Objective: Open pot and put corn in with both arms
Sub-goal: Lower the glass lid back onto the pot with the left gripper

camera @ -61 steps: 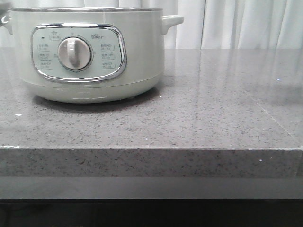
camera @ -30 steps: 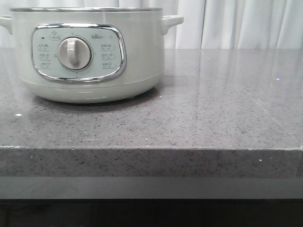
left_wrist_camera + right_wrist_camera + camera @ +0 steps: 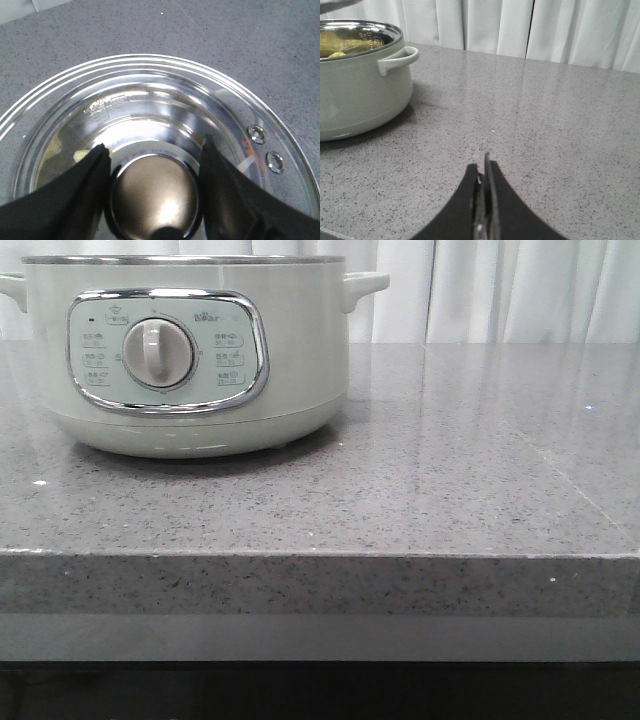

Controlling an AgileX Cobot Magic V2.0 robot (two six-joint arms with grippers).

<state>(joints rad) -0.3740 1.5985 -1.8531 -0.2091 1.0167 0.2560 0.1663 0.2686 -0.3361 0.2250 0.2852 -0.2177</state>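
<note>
The pale grey-green pot (image 3: 190, 360) stands at the back left of the counter, its dial panel facing me. In the right wrist view the pot (image 3: 360, 95) is open, and a yellow bit of the corn (image 3: 337, 54) shows inside it. My left gripper (image 3: 154, 145) is shut on the shiny knob (image 3: 152, 195) of the steel-rimmed glass lid (image 3: 150, 100), one finger on each side. An edge of the lid (image 3: 332, 5) shows above the pot. My right gripper (image 3: 484, 167) is shut and empty, low over the counter to the right of the pot. Neither arm shows in the front view.
The grey speckled counter (image 3: 450, 470) runs to the right of the pot and ends at a front edge (image 3: 320, 555). White curtains (image 3: 500, 290) hang close behind the counter. The pot's side handle (image 3: 397, 59) sticks out toward my right gripper.
In the front view the pot has shifted very slightly to the right, and a blur at its left handle has gone.
</note>
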